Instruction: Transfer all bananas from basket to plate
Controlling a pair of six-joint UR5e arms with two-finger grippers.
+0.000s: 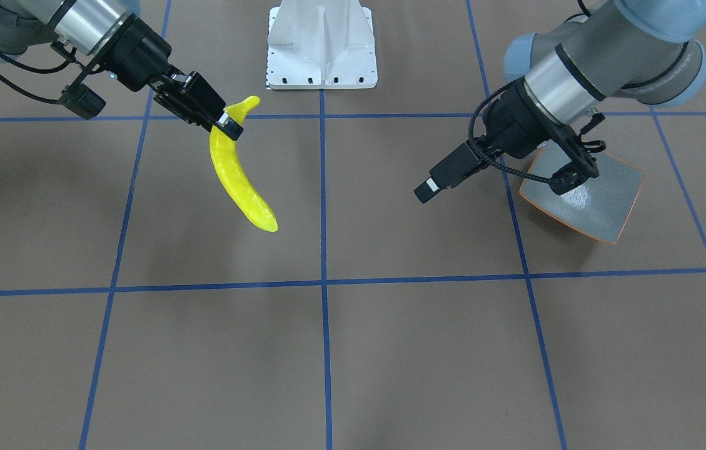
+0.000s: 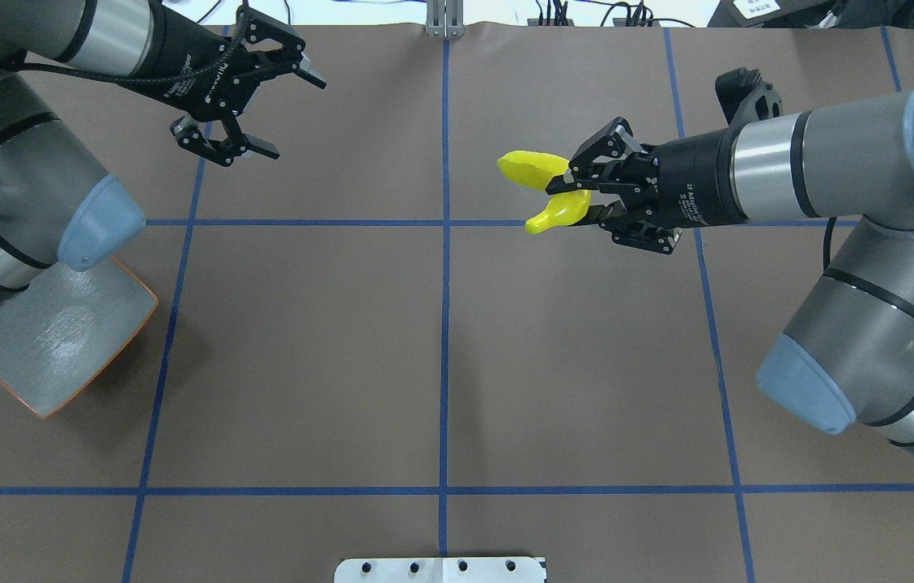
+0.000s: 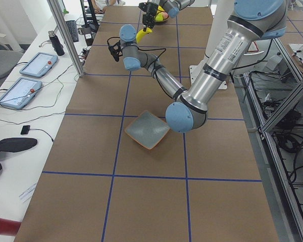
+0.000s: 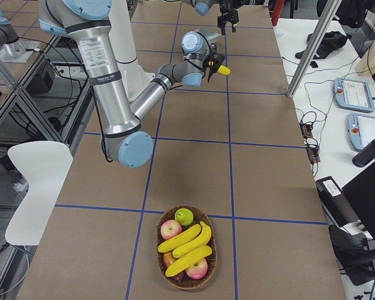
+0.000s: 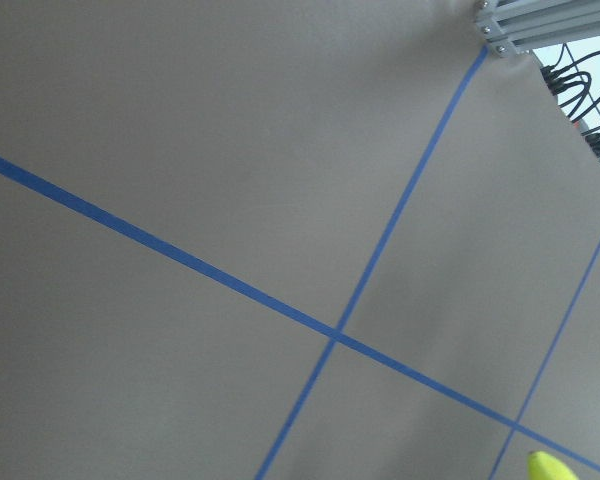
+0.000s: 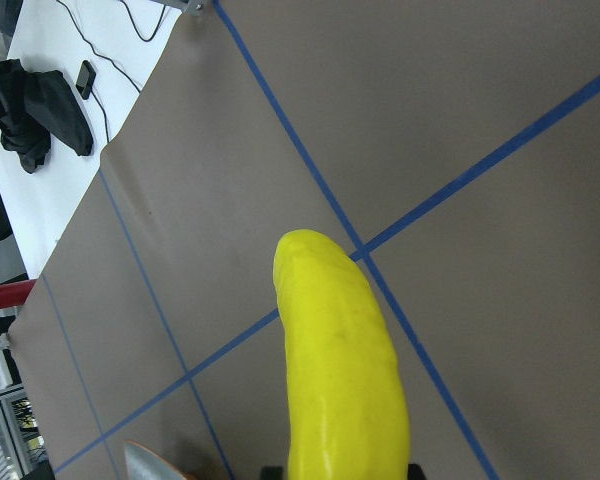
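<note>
While the right hand (image 1: 226, 124) is clamped on the stem end of a bright yellow, curved, smooth banana (image 1: 237, 181), you're in the carry leg of the transfer. The fruit hangs below that hand, clear of the brown tabletop with its blue tape grid (image 1: 390, 350), touching nothing else.

Look well behind that hand, at the tabletop's end on the robot's right: an oval woven wicker basket (image 4: 187, 287) holds three more yellow bananas (image 4: 187, 247) lying among red apples (image 4: 170, 229) and a green apple (image 4: 184, 216). So by my reading this is the first of four.

The target is well apart from the right hand, off on the left arm's side: a squarish, shallow, grey-blue plate with a thin orange rim (image 2: 60, 348). It is bare, and partly covered from above by the left arm.

The left hand (image 2: 293, 115) has its fingers spread wide and grips nothing. It hovers above the tabletop, and the plate lies behind it, back under that arm's elbow.

Next call, as I judge it: bring the banana across to the plate. The left arm overhanging the dish is the snag, so either it takes the fruit in a hand-over or it pulls aside first. Line the banana up with the dish, lower it until it rests, and only then release, or it may roll over the upcurved edge.
</note>
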